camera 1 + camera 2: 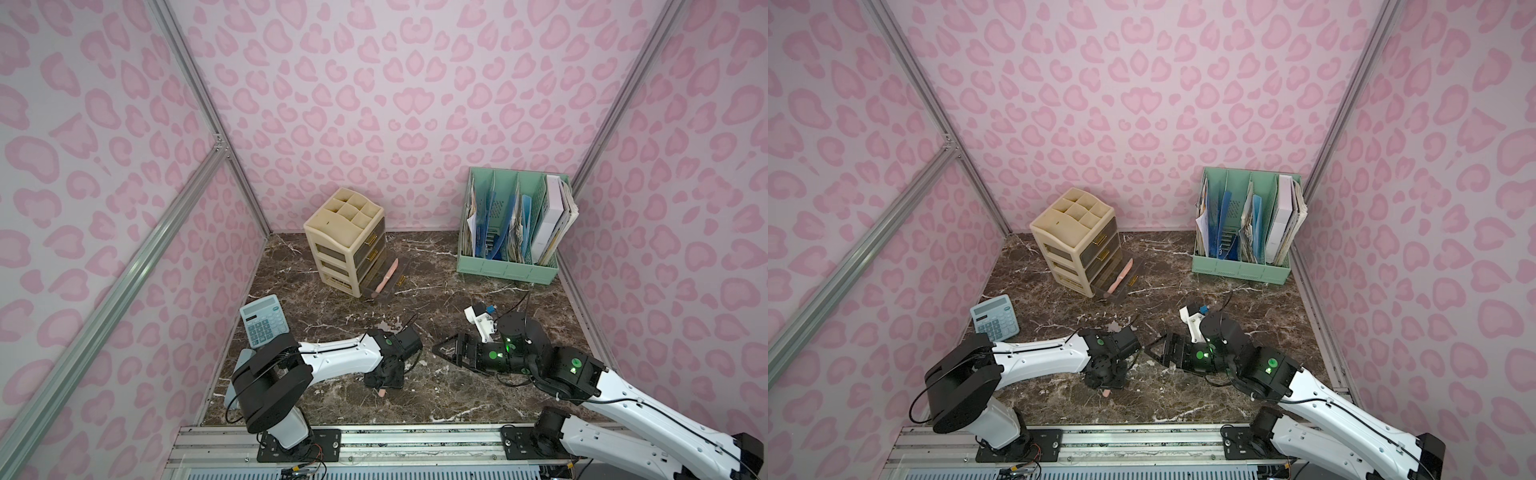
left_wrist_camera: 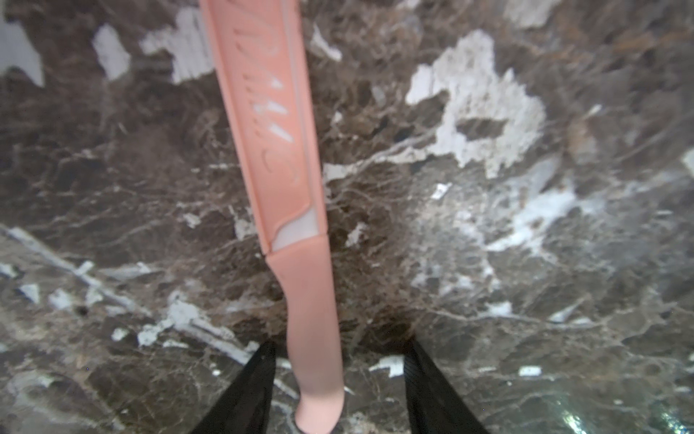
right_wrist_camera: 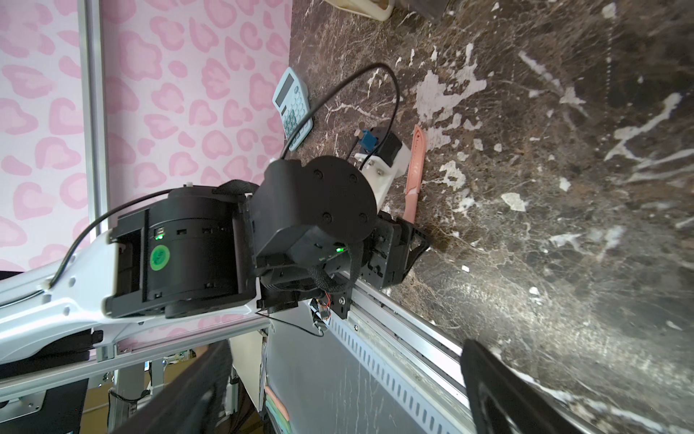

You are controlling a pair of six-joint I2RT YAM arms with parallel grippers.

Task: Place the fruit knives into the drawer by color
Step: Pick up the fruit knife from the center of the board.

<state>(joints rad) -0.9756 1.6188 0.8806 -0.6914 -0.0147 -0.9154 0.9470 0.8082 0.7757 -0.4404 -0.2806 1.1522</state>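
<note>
Left wrist view: salmon knife point(image 2: 296, 158) flat on table point(image 2: 525, 263), near front edge, mid-width.
Jaws of left gripper point(image 2: 340, 342) straddle the handle butt, apart, not yet pinching; right gripper point(image 3: 345, 349) gapes empty. Risk: so far back a pinch may let the blade droop or swivel on lifting.

A lab test cell staged as a desk: pink-print panels point(image 1: 415, 104) on aluminium framing point(image 1: 199, 91) enclose a marble-look tabletop point(image 1: 436, 282). To the right of the cream drawer unit point(image 1: 332, 245) stands a file rack point(image 1: 507, 270); in front of it, a calculator point(image 1: 264, 320) and a robot mounting rail point(image 1: 415, 440).
</note>
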